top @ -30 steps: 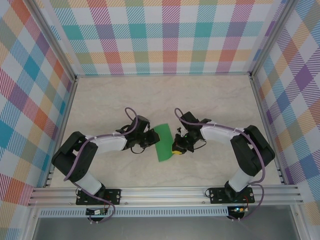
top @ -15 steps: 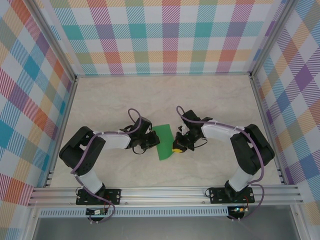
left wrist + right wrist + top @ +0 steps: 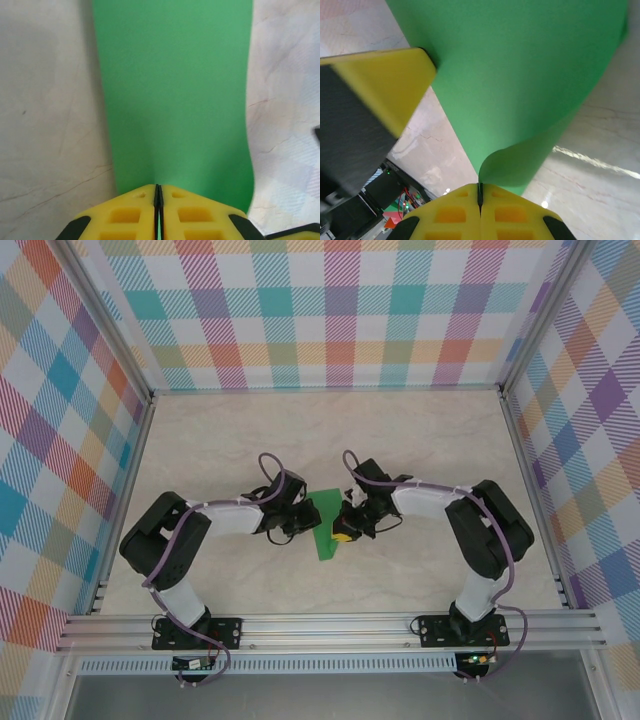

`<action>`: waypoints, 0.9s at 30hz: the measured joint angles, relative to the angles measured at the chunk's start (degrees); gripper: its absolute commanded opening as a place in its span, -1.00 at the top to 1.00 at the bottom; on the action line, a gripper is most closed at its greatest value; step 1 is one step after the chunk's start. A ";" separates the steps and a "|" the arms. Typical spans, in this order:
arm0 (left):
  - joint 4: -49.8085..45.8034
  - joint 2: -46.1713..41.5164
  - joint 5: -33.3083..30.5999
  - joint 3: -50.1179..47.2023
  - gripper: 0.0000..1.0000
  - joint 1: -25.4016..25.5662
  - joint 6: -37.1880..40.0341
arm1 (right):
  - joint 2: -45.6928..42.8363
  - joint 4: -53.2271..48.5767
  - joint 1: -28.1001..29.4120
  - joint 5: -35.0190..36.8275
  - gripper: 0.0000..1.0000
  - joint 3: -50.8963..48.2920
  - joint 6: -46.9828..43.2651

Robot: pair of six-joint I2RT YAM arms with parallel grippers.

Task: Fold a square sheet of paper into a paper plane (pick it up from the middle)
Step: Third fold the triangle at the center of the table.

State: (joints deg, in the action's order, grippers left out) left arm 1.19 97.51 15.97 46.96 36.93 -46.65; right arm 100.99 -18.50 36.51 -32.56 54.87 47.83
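The bright green sheet of paper (image 3: 326,523) lies on the table's middle between the two grippers, its right side lifted and being folded over. My left gripper (image 3: 304,526) is slightly open at its left edge. In the left wrist view the paper (image 3: 175,90) runs straight out from the slightly open yellow jaws of that gripper (image 3: 158,189). My right gripper (image 3: 341,533) is shut on the opposite edge. In the right wrist view the paper (image 3: 520,75) curls into a loop where that gripper (image 3: 480,187) pinches it. One yellow finger (image 3: 380,90) of the left gripper shows close by there.
The marble tabletop (image 3: 330,440) stretches behind and to both sides of the arms. Plaid walls (image 3: 330,310) close in the back, left and right. An aluminium rail (image 3: 330,628) runs along the near edge by the arm bases.
My right gripper has moved left towards the left one, so the two now sit close together. The paper between them has narrowed and bowed. The left grip stays slightly open, the right one closed.
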 measured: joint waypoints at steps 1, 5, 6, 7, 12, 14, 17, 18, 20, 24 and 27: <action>-0.28 -0.22 -0.55 0.63 0.77 0.00 0.02 | 0.26 0.63 0.17 0.17 0.94 0.00 0.33; -1.18 -0.87 -3.02 3.19 0.79 -0.33 0.02 | 0.66 3.78 0.50 1.11 0.94 0.00 1.73; -1.33 -0.85 -3.58 3.67 0.80 -0.33 0.04 | 0.66 4.59 0.50 1.46 0.94 0.00 2.16; -1.55 -0.79 -4.04 4.09 0.81 -0.33 0.02 | 0.66 5.33 0.50 1.75 0.94 0.00 2.47; -4.00 1.55 -6.23 6.27 0.85 -0.37 0.00 | 1.53 9.53 0.50 2.16 0.93 -0.02 4.33; -5.49 3.19 -7.06 7.19 0.86 -0.37 0.02 | 2.01 10.91 0.50 2.34 0.93 -0.17 4.98; -7.67 5.03 -7.85 8.28 0.87 -0.37 0.02 | 2.49 12.48 0.52 2.56 0.93 -0.57 5.77; -8.00 5.35 -8.00 8.46 0.87 -0.37 0.02 | 2.58 12.61 0.52 2.58 0.93 -0.59 5.84; -8.57 5.40 -8.15 8.81 0.87 -0.37 0.02 | 2.75 13.11 0.52 2.69 0.93 -0.61 5.99; -8.61 5.40 -8.15 8.83 0.88 -0.37 0.02 | 3.30 13.40 0.70 2.75 0.93 -0.61 5.97; -8.59 5.40 -8.15 8.83 0.88 -0.37 0.02 | 3.72 13.38 0.72 2.78 0.93 -0.61 5.97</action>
State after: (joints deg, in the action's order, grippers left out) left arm -7.40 102.91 7.81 55.79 36.56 -46.63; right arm 104.71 -5.13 37.23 -29.78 54.26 53.80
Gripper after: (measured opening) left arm 0.065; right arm 0.044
